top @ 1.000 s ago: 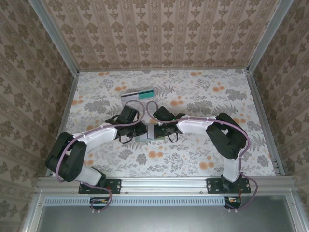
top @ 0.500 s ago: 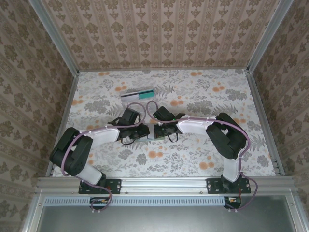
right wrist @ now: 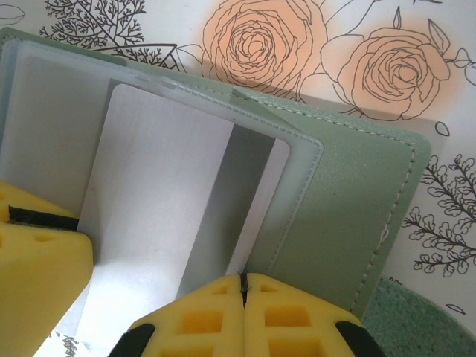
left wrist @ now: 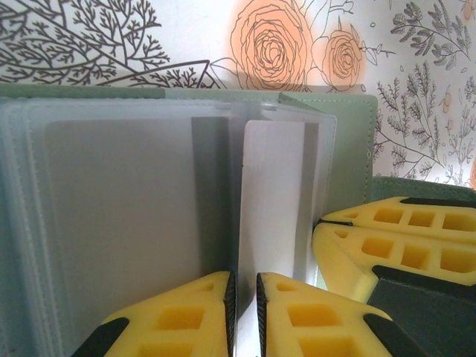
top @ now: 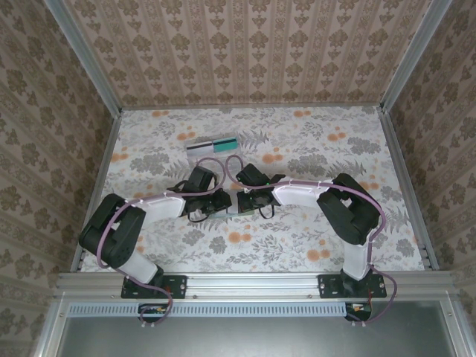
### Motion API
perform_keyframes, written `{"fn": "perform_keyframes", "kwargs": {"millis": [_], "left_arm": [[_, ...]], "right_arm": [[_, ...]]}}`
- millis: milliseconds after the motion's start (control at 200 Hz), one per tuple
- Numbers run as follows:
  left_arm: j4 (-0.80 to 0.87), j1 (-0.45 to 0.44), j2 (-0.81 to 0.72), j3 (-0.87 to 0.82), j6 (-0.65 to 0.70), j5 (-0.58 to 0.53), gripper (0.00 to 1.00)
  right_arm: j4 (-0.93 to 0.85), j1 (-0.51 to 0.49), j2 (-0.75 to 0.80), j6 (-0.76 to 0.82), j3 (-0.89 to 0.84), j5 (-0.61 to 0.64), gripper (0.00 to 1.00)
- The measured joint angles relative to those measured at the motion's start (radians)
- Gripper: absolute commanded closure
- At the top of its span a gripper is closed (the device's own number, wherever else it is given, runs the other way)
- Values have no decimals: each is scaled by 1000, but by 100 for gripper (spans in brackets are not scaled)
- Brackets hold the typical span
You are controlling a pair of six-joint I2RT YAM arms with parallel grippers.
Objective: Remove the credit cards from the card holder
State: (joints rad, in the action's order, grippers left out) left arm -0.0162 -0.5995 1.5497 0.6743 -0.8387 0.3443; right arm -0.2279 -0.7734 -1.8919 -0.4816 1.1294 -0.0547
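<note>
Left fingers (left wrist: 245,305): beside the right pair, narrowed to a slit on white card (left wrist: 271,193). Right fingers (right wrist: 243,297): clamped shut, pinning card holder (right wrist: 335,201). Card looks ready to pull.

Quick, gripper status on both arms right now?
Left gripper: part open, straddling the white card.
Right gripper: closed, clamping the card holder at its edge.

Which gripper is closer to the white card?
Left. The left gripper straddles the white card at its edge; the right gripper clamps the card holder just beside it.
</note>
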Motion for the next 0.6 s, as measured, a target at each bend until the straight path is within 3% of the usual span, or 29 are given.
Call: {"fn": "perform_keyframes", "kwargs": {"millis": [255, 430, 600], "left_arm": [[1, 0, 9, 0, 0, 0, 83], [1, 0, 9, 0, -7, 1, 97], [3, 6, 9, 0, -6, 1, 99]], "right_arm": [[0, 0, 0, 0, 0, 0, 94], [0, 0, 0, 0, 0, 0, 94], [1, 1, 0, 0, -1, 0, 94]]}}
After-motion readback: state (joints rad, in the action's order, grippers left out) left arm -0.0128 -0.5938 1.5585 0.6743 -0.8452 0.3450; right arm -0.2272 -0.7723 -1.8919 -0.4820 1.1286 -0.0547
